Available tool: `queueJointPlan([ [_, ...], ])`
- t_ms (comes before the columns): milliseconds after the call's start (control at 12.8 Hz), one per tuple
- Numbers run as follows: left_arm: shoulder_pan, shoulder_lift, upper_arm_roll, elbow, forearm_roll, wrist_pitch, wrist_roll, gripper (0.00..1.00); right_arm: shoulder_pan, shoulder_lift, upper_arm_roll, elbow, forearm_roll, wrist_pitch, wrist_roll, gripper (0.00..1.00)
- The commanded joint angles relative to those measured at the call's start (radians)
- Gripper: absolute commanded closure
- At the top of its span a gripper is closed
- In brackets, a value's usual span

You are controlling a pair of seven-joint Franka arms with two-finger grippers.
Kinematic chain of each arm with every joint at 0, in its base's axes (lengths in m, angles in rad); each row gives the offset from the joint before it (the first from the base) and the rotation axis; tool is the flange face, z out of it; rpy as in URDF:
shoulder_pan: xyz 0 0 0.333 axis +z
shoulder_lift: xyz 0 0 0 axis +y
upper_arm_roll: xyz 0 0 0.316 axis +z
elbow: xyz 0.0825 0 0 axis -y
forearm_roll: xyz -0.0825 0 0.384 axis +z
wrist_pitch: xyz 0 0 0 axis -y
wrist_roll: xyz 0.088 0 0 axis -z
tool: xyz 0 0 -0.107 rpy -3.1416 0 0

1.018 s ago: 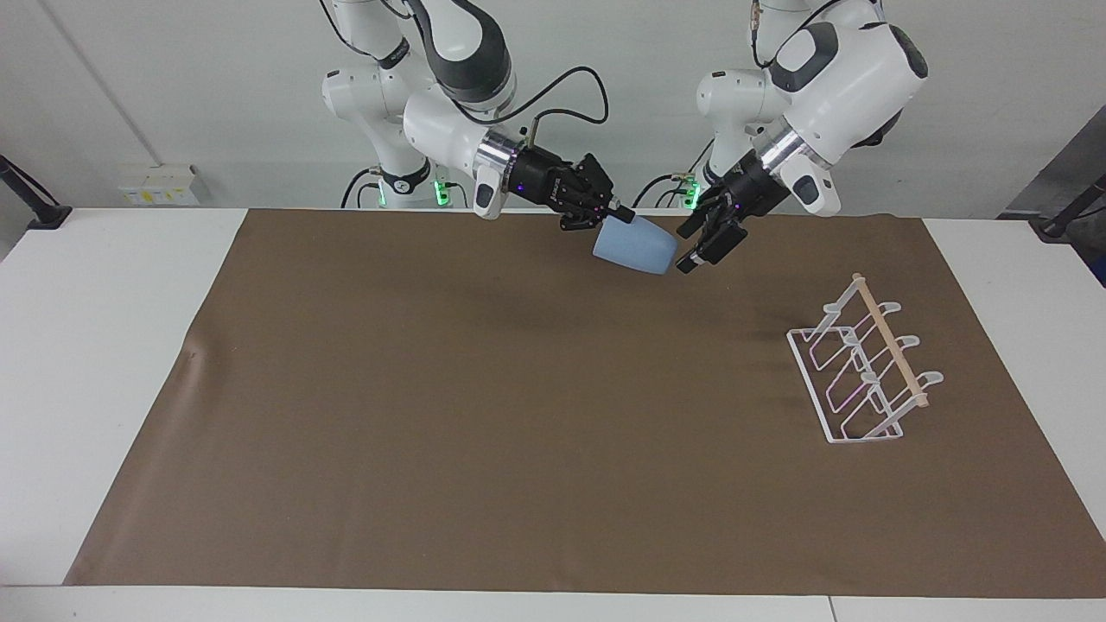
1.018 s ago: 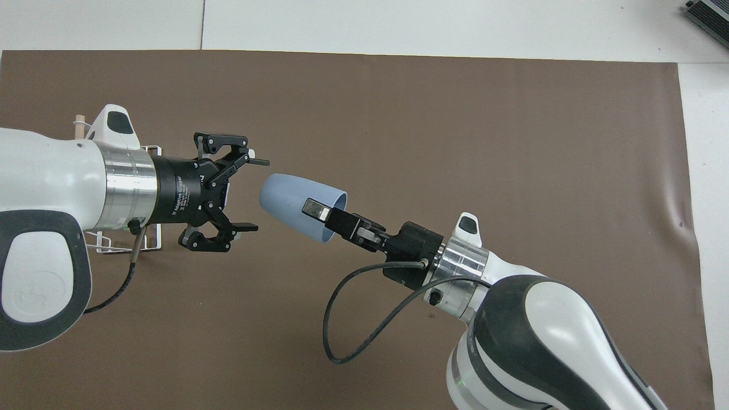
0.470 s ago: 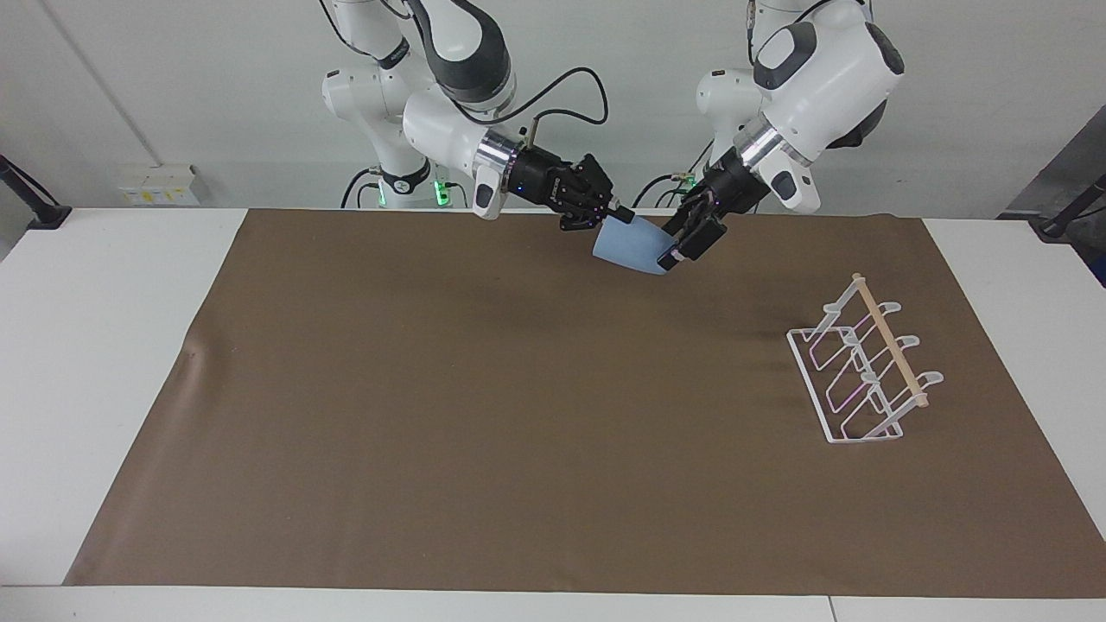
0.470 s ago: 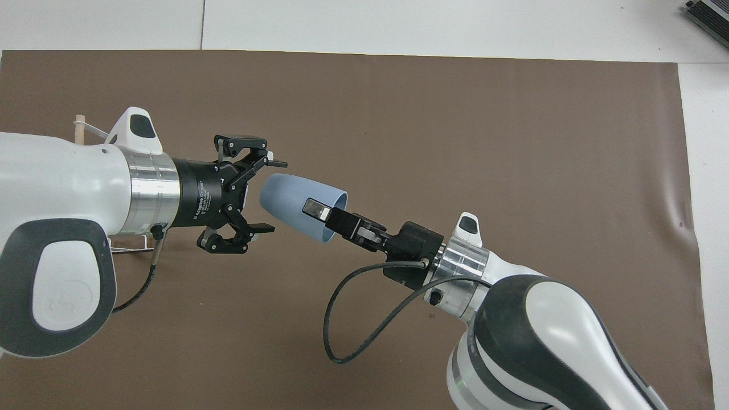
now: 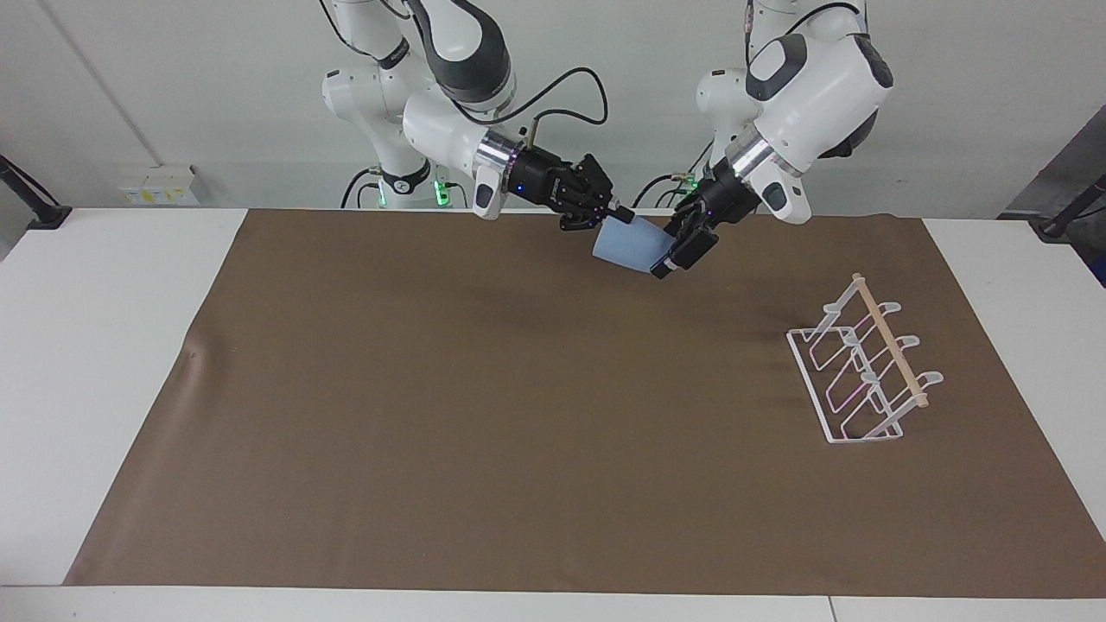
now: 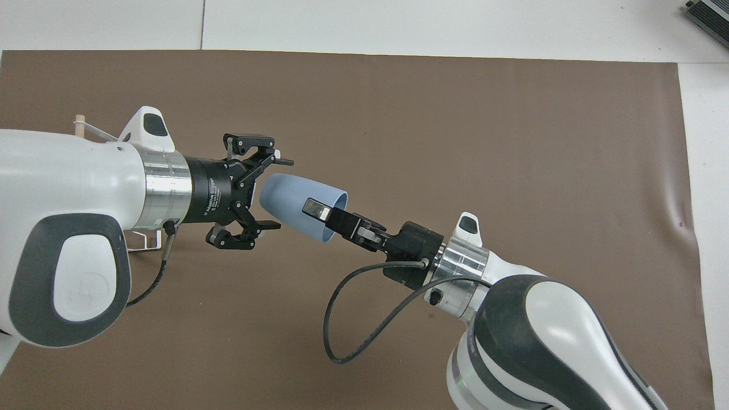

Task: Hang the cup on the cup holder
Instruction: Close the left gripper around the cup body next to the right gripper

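You're looking at a plain light-blue cup [image 5: 628, 246] between two black grippers, the left gripper [image 5: 672, 250] and right gripper [image 5: 615, 216]. The cup holder [image 5: 864, 367] is white wire with a pale wooden dowel, on a plain brown mat [image 5: 484, 415].

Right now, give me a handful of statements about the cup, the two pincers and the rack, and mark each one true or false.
1. The right pincer holds the cup by its rim, one finger inside. True.
2. The cup stands upright on the mat. False: it is in the air, lying on its side.
3. The left pincer is open around the cup's closed base. True.
4. The cup holder already carries a cup. False: its prongs are bare.
5. The cup holder sits toward the right arm's end of the table. False: it is toward the left arm's end.
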Motion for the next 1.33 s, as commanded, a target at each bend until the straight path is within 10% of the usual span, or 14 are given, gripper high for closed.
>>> queueJointPlan([
  [0, -0.020, 0.001, 0.013, -0.001, -0.027, 0.021, 0.012, 0.01, -0.011, -0.016, 0.011, -0.003, 0.010, 0.017, 0.015, 1.00],
  [235, -0.021, 0.001, 0.013, -0.001, -0.029, 0.021, 0.012, 0.28, -0.011, -0.014, 0.011, -0.004, 0.010, 0.018, 0.017, 1.00],
  [313, -0.023, -0.001, 0.013, -0.004, -0.027, 0.021, 0.013, 0.48, -0.011, -0.014, 0.011, -0.004, 0.010, 0.020, 0.017, 1.00],
  [392, -0.026, -0.001, 0.013, -0.004, -0.027, 0.019, 0.013, 0.88, -0.011, -0.015, 0.011, -0.004, 0.010, 0.024, 0.017, 1.00],
  [470, -0.026, -0.001, 0.013, -0.004, -0.027, 0.013, 0.016, 1.00, -0.011, -0.014, 0.011, -0.004, 0.010, 0.029, 0.017, 1.00],
  [940, -0.017, -0.004, 0.013, -0.009, -0.030, -0.001, 0.013, 1.00, -0.009, -0.014, 0.011, -0.003, 0.009, 0.032, 0.058, 1.00],
  [1097, -0.014, -0.004, 0.013, -0.009, -0.030, -0.007, 0.013, 1.00, -0.009, -0.014, 0.011, -0.003, 0.009, 0.037, 0.066, 0.71],
  [1253, -0.012, -0.005, 0.014, -0.009, -0.030, -0.010, 0.013, 1.00, -0.009, -0.014, 0.013, 0.008, 0.009, 0.081, 0.067, 0.11],
])
